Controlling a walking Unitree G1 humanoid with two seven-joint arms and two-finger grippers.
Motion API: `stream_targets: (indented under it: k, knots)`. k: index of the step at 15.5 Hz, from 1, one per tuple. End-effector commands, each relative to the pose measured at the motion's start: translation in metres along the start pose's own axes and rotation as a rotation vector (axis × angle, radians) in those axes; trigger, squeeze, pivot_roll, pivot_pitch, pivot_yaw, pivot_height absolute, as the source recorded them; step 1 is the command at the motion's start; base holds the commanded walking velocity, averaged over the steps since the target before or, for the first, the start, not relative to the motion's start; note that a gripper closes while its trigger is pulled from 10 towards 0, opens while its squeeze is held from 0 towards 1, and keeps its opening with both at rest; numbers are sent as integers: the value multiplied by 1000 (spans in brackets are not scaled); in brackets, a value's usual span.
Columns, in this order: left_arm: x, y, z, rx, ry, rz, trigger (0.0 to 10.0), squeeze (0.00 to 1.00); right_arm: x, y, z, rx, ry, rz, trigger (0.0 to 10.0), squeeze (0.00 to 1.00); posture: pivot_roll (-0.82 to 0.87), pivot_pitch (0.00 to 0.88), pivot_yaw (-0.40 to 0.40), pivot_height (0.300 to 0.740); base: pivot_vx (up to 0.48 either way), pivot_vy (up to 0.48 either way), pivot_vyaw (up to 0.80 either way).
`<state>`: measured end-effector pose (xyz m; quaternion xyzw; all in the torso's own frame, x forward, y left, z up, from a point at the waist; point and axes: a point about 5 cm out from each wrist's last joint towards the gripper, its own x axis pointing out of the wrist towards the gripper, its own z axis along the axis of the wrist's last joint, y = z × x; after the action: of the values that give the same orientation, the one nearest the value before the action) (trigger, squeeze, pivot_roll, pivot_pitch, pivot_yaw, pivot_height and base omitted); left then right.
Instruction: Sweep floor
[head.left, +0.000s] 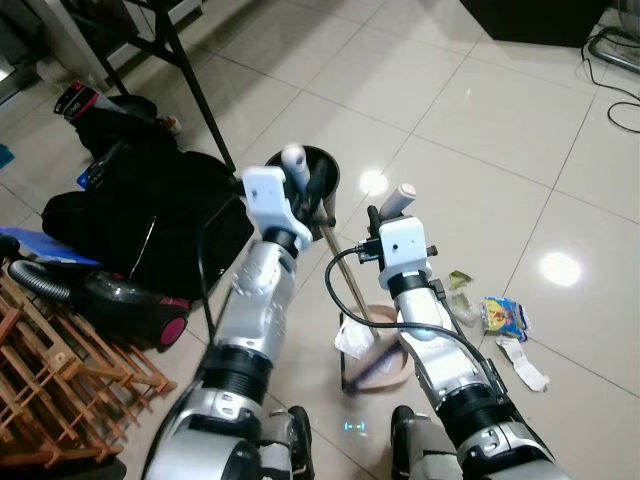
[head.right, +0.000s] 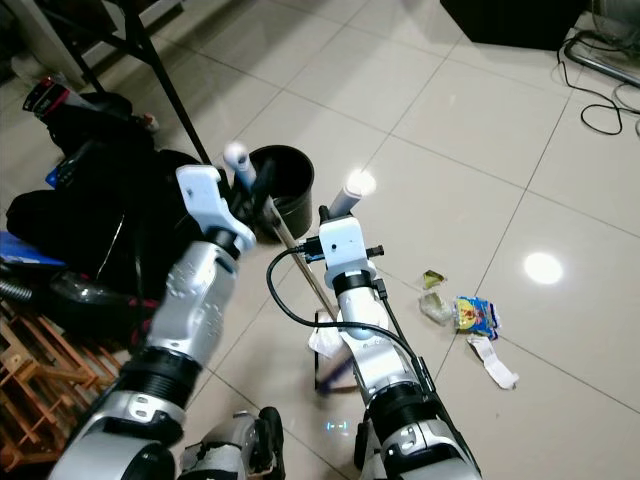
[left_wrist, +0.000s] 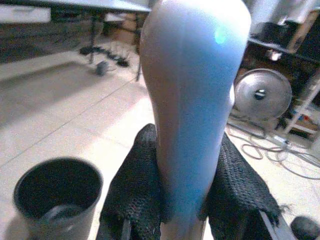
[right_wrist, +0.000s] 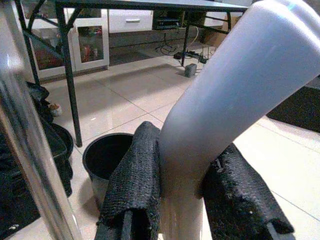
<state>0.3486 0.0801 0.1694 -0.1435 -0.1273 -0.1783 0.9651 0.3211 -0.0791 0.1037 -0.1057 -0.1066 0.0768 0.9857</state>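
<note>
My right pincer (head.left: 398, 200) pinches a pale handle (right_wrist: 225, 95) at frame centre and my left pincer (head.left: 296, 165) clamps a second white handle (left_wrist: 192, 100) just left of it, by the black bin (head.left: 318, 175). The litter lies lower right of the right pincer, the nearer arm, strung along the tiled floor (head.left: 480, 120): a green scrap (head.left: 461, 280), a clear wrapper (head.left: 463, 309), a colourful packet (head.left: 505, 317) and a white strip (head.left: 523, 362), four pieces. One dustpan (head.left: 385, 365) sits low centre with one crumpled white paper (head.left: 355, 338) at its edge.

Open tiles ahead and right, black bin (head.left: 318, 170) ahead, bags (head.left: 150, 215) left
</note>
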Motion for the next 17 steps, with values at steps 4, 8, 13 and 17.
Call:
stream_targets:
  k: [4, 8, 13, 17]
  knots:
    - [12, 21, 59, 48, -166, -40, 10000, 0, -13, -2, -25, 6, 123, -6, 10000, 0, 106, 229, 119, 740, 0, 0, 0]
    - [8, 41, 58, 182, -124, -27, 10000, 0, -16, -2, -27, 11, 128, -8, 10000, 0, 103, 236, 122, 740, 0, 0, 0]
    - [-2, 39, 17, 268, -14, -20, 10000, 0, -17, 2, -25, 24, 127, -3, 10000, 0, 81, 249, 116, 740, 0, 0, 0]
    - [-6, 22, -19, 264, 65, -12, 10000, 0, -19, 2, -23, 39, 126, -14, 10000, 0, 59, 251, 118, 740, 0, 0, 0]
